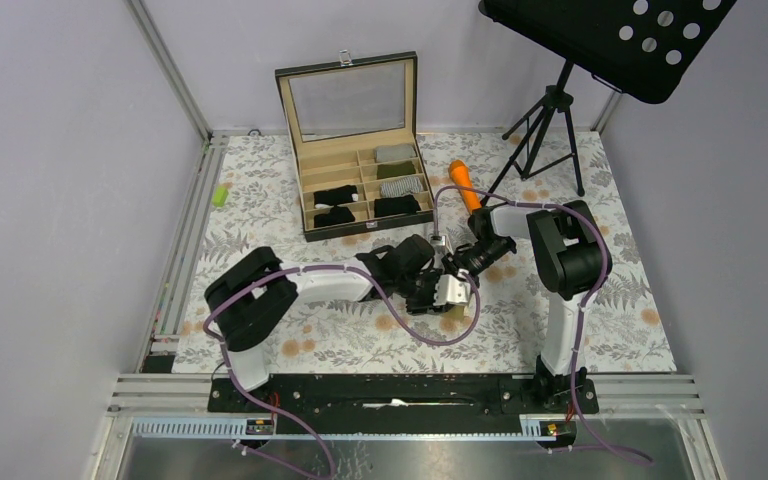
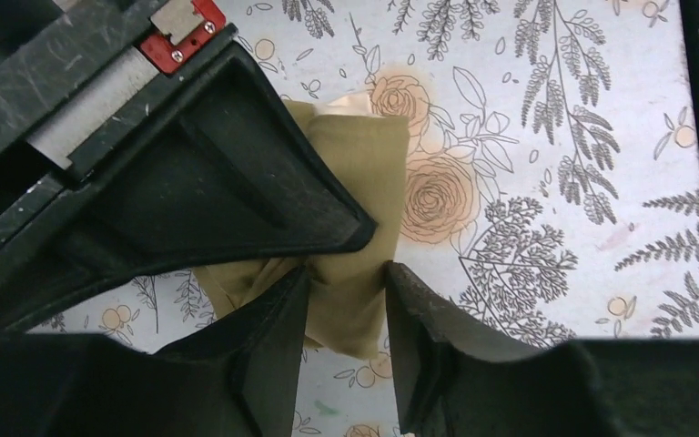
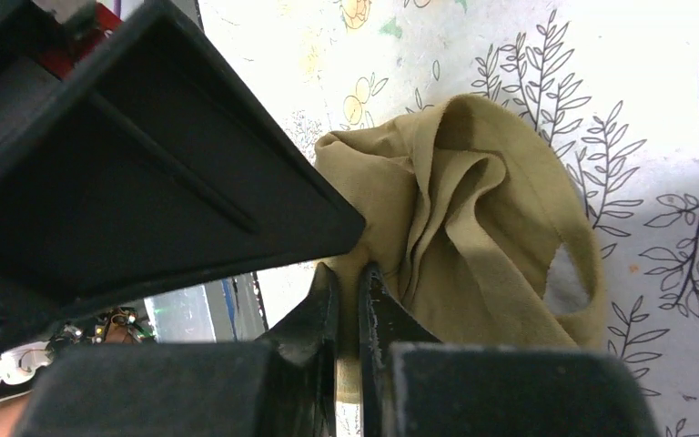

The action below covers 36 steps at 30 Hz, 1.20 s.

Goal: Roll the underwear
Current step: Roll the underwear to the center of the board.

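Observation:
The olive-tan underwear [image 3: 473, 218] lies bunched on the floral table cover, between both grippers at the table's middle. In the left wrist view it [image 2: 364, 182] runs between my left gripper's [image 2: 347, 269] two fingers, which press on its sides. My right gripper [image 3: 350, 269] is shut on a fold at the fabric's edge. In the top view the left gripper [image 1: 438, 287] and right gripper [image 1: 463, 268] meet tip to tip and hide the brief. Rolled black pieces [image 1: 335, 196] sit in the box. The navy brief is not in view.
An open compartment box [image 1: 306, 190] with a raised lid stands at the back centre. An orange carrot-shaped stick [image 1: 465, 185] lies to its right. A small light-green cylinder [image 1: 220, 195] lies at the left edge. A music stand tripod [image 1: 550, 130] stands back right.

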Available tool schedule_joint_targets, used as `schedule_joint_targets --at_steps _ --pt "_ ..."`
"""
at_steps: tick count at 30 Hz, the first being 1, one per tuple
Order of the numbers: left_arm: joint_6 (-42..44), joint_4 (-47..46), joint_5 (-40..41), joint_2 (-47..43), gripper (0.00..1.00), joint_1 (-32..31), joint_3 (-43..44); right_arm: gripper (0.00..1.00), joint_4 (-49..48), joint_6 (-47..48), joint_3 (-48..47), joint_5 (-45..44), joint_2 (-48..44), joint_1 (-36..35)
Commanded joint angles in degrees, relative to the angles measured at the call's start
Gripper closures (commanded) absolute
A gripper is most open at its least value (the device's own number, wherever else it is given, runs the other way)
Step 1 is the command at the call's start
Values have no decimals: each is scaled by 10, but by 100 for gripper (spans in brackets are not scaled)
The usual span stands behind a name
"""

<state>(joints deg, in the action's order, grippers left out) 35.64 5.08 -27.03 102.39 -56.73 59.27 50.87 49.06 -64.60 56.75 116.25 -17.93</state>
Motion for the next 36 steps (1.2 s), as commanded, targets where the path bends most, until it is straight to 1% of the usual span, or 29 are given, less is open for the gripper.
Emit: schedule_joint_targets --at_steps 1,4,7,9,12,14,17,18,19,22,26,28,29,33,36 --pt "18 -40 25 15 62 -10 22 97 -26 10 16 -118 28 -1" --pt "22 -33 26 24 69 -13 24 97 -27 8 15 -119 28 -1" --pt "30 -27 35 33 70 -13 25 96 -27 8 17 -120 26 -1" --pt "32 -24 33 36 71 -13 23 93 -27 5 16 -120 24 -1" --pt "31 -7 18 42 82 -13 27 83 -19 -8 8 -111 10 -1" --pt "27 5 8 45 88 -13 28 73 -4 -16 -2 -94 -21 -1" --pt "21 32 -5 49 97 -12 29 62 35 -23 -24 -63 -59 -1" --pt "18 39 -7 49 100 -12 29 57 48 -24 -33 -56 -68 -2" --pt "15 47 -10 49 100 -12 30 55 59 -24 -38 -52 -75 -2" --pt "5 65 -19 49 100 -10 31 55 60 -36 -35 -63 -103 -1" --pt "-5 95 -28 52 100 -9 42 58 9 -85 -10 -118 -144 2" --pt "-9 131 -39 60 100 -8 62 59 -20 -105 -2 -144 -180 14" --pt "-13 154 -46 66 100 -7 76 60 -23 -109 -10 -150 -199 18" --pt "-40 247 -84 103 100 -5 146 58 -34 -129 -74 -185 -280 78" --pt "-65 308 -119 139 100 -2 198 54 -99 -167 -102 -233 -368 116"
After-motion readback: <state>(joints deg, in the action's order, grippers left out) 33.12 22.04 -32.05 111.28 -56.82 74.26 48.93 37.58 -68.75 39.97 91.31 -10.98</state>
